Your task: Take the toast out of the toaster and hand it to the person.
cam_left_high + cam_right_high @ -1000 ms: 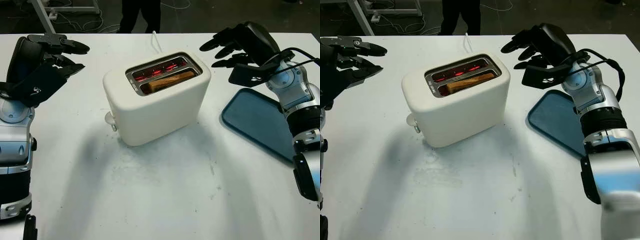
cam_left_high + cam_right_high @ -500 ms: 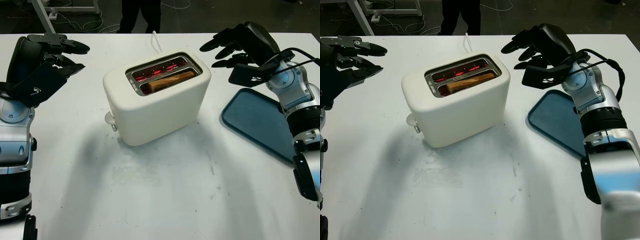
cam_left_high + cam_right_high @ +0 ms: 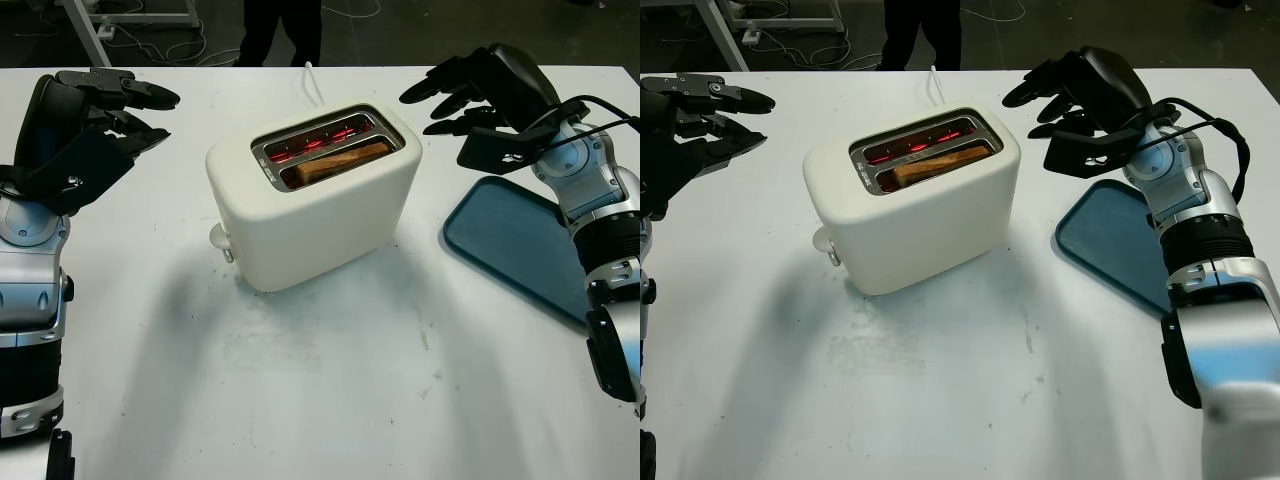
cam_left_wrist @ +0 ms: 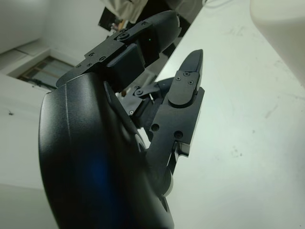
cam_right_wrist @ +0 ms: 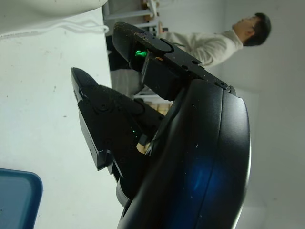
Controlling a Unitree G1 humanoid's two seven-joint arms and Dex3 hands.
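Toast [image 3: 341, 160] sits in the toaster [image 3: 312, 195], both hands empty.
Left hand [image 3: 88, 125] and right hand [image 3: 478, 92] hover open, fingers [image 3: 447, 100] pointing inward toward the toaster between them.

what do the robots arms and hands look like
Both hands, left hand and right hand, are glossy black shells with jointed black fingers held by small screws. The forearms are silver-grey metal with black joint bands. A black cable loops around the right wrist, and a small green light glows on the right hand.
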